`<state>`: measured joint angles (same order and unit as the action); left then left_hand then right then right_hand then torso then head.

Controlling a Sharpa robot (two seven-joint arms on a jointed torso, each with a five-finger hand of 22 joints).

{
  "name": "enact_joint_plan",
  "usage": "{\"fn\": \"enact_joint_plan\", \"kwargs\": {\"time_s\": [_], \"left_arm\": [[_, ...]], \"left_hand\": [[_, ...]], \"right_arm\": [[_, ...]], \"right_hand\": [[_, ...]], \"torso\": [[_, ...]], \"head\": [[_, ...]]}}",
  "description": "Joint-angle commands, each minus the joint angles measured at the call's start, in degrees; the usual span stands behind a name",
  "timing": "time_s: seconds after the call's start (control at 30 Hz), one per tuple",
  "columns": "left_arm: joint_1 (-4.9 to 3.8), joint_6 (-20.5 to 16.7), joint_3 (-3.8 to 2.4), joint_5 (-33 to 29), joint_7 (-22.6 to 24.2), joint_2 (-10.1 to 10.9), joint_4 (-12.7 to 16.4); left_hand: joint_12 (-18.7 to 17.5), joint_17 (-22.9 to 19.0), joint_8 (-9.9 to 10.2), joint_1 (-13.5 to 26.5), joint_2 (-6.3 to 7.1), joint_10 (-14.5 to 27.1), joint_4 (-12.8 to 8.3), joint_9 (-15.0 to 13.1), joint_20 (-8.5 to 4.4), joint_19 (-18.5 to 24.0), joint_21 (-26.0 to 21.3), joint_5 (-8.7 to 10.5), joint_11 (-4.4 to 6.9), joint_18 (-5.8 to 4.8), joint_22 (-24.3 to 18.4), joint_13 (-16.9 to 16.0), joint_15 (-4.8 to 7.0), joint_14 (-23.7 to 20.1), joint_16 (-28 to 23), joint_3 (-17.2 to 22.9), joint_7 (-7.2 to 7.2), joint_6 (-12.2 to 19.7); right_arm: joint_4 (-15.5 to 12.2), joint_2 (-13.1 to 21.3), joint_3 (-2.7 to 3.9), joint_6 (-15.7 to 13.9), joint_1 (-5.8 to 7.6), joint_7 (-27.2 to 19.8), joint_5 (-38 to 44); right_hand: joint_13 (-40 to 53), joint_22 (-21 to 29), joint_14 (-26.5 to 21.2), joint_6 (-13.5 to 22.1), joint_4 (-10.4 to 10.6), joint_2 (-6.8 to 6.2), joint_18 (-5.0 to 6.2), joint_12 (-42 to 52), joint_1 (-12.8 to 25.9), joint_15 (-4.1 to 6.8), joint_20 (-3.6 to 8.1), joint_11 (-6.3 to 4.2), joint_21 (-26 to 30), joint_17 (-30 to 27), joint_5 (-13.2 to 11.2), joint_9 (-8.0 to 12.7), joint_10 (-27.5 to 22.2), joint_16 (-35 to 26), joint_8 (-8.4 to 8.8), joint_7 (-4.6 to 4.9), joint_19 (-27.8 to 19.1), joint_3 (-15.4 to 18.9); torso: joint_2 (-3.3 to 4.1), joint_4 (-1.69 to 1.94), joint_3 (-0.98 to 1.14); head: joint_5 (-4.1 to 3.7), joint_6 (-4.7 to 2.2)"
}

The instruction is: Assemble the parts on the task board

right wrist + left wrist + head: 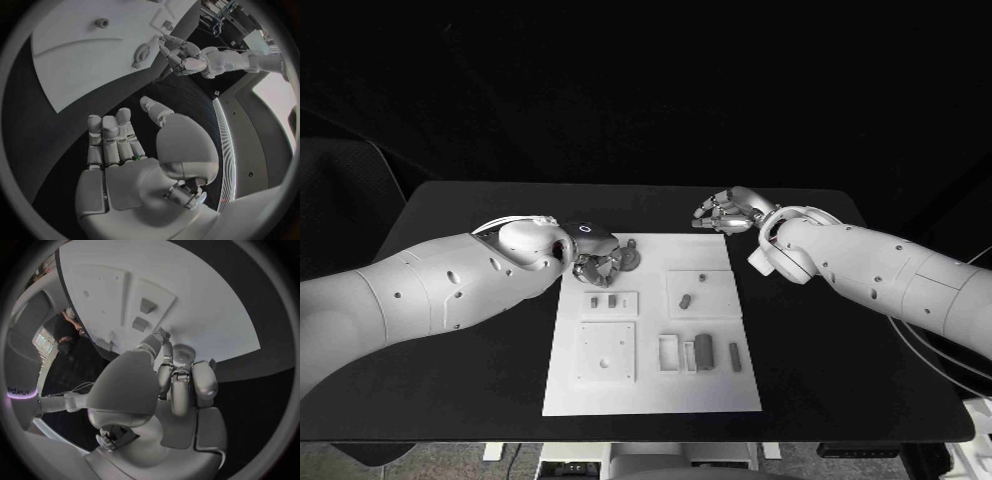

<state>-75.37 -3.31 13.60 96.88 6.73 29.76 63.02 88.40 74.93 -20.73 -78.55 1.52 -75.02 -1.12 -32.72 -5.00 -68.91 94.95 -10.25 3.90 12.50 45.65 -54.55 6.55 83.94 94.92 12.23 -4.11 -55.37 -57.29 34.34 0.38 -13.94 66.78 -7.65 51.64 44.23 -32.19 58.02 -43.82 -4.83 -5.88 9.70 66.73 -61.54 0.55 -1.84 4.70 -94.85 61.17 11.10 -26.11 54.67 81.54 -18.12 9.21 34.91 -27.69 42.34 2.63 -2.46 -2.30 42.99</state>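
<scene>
The white task board [574, 385] lies in the middle of the black table. My left hand [600, 262] hovers at its far left corner with fingers [181, 372] curled in and nothing seen in them, right beside a round dark part [630, 258]. From the right wrist view, that left hand [185, 56] sits close to the round part [142, 52]. Two small parts [603, 299] stand in a square recess just nearer than the hand, seen too in the left wrist view [145, 314]. My right hand [728, 212] hangs over the table beyond the board's far right corner, fingers [112, 135] stretched out and empty.
More parts sit on the board: two in the right recess [687, 299], two dark bars [705, 349] and pale pieces [678, 353] nearer me, plus a square plate [606, 351]. Black table [459, 380] surrounds the board on both sides.
</scene>
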Motion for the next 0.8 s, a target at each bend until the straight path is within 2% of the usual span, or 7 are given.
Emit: {"fn": "enact_joint_plan", "kwargs": {"time_s": [0.03, 0.43, 0.8], "left_arm": [[0.01, 0.93, -0.01, -0.22, 0.13, -0.16, -0.07], [0.07, 1.54, -0.01, -0.22, 0.08, -0.01, -0.14], [0.08, 1.65, -0.01, -0.22, 0.09, 0.14, -0.14]], "left_hand": [[-0.19, 7.3, -0.33, 0.32, -0.42, 0.34, -0.06, -0.06, -0.34, 0.08, 8.09, -0.29, 0.11, 2.5, 0.1, 2.04, -0.01, -0.12, 2.58, 0.28, -2.62, -2.96], [-0.19, 7.23, -0.31, 0.36, -0.41, 0.36, -0.04, -0.05, -0.34, 0.1, 8.09, -0.29, 0.11, 2.5, 0.12, 2.03, -0.01, -0.19, 2.57, 0.31, -2.64, -2.97], [-0.18, 7.18, -0.29, 0.38, -0.41, 0.37, -0.02, -0.04, -0.34, 0.11, 8.08, -0.3, 0.11, 2.5, 0.13, 2.03, -0.01, -0.24, 2.55, 0.35, -2.65, -2.98]], "right_arm": [[-0.06, -0.01, 0.01, 0.53, -0.02, -0.3, 0.13], [-0.02, -0.01, 0.01, 0.53, -0.02, -0.31, 0.13], [-0.01, -0.02, 0.01, 0.57, -0.02, -0.3, 0.13]], "right_hand": [[-0.05, 0.1, -0.35, 0.04, -0.05, -0.04, -0.62, 0.18, 0.54, 0.07, 0.03, 0.09, -1.54, -0.09, -0.28, 0.05, -0.46, 0.22, -0.29, 0.53, -0.21, -0.4], [-0.06, 0.1, -0.35, 0.05, -0.06, -0.04, -0.62, 0.19, 0.55, 0.07, 0.03, 0.09, -1.54, -0.1, -0.28, 0.05, -0.46, 0.23, -0.3, 0.53, -0.21, -0.41], [-0.07, 0.11, -0.35, 0.05, -0.07, -0.04, -0.62, 0.19, 0.56, 0.07, 0.03, 0.09, -1.55, -0.1, -0.28, 0.05, -0.46, 0.23, -0.3, 0.53, -0.21, -0.42]], "torso": [[-0.01, 0.0, 0.0], [-0.01, 0.02, -0.07], [-0.01, 0.04, -0.05]], "head": [[0.01, 0.07], [-0.05, 0.18], [-0.03, 0.27]]}}
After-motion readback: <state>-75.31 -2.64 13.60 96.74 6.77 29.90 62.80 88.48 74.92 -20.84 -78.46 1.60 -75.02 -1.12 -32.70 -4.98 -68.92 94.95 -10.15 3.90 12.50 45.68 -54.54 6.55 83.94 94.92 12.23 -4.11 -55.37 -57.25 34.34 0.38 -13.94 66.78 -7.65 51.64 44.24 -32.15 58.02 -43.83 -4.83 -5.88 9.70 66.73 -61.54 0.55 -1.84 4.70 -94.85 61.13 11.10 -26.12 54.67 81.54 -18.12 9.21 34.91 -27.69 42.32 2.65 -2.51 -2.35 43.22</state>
